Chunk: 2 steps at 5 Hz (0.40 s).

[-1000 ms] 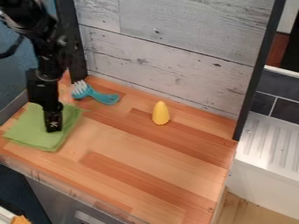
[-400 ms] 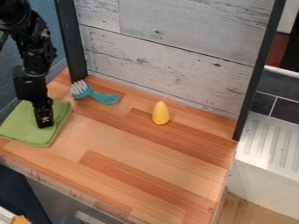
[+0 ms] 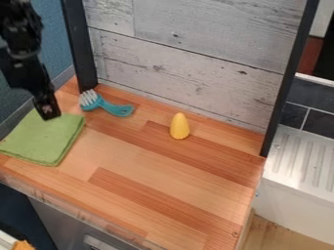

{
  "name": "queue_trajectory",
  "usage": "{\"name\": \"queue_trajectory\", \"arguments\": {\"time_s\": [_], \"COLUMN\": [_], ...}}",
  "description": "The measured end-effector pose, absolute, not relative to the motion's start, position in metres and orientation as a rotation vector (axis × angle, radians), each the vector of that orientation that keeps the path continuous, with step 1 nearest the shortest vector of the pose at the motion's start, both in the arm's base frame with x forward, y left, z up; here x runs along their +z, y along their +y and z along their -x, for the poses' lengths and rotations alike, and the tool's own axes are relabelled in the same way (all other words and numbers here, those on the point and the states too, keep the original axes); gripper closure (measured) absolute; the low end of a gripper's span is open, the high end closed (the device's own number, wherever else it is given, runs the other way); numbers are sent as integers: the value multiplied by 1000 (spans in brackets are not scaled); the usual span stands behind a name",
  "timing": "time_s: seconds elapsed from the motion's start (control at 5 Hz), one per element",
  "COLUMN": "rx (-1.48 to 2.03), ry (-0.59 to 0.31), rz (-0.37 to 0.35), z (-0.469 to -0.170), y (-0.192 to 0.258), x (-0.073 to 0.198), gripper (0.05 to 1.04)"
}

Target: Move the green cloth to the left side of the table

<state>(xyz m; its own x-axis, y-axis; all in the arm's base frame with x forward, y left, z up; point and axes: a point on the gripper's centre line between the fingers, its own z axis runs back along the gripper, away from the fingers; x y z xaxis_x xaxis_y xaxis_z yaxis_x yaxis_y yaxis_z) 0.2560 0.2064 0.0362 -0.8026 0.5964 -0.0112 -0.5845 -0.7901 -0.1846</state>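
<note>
The black gripper (image 3: pixel 48 115) hangs at the left of the view, over the upper part of the green cloth (image 3: pixel 42 139). Folded into a flat, roughly square shape, the cloth lies at the left end of the wooden table (image 3: pixel 150 171). The gripper appears raised above it, and the cloth's upper part is partly hidden behind the gripper. Whether the fingers have any contact with the cloth is hard to tell.
A teal brush (image 3: pixel 111 105) with white bristles lies at the back left, right of the gripper. A yellow corn-like toy (image 3: pixel 179 126) stands near the table's middle back. Behind runs a grey plank wall (image 3: pixel 189 58), with a dark post at each side.
The green cloth has shifted left together with the gripper. Since then the gripper has risen and moved back from the cloth, which stays on the table. Brush and yellow toy are unmoved.
</note>
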Motion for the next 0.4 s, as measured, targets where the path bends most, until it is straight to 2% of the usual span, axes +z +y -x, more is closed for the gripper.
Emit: {"name": "queue_trajectory", "arguments": {"time_s": [0.2, 0.4], "rx": [2479, 2479], "ry": [-252, -255], "rz": [175, 176], "z": [-258, -257], "y": [200, 200], "x": [56, 57], "gripper": [85, 85]}}
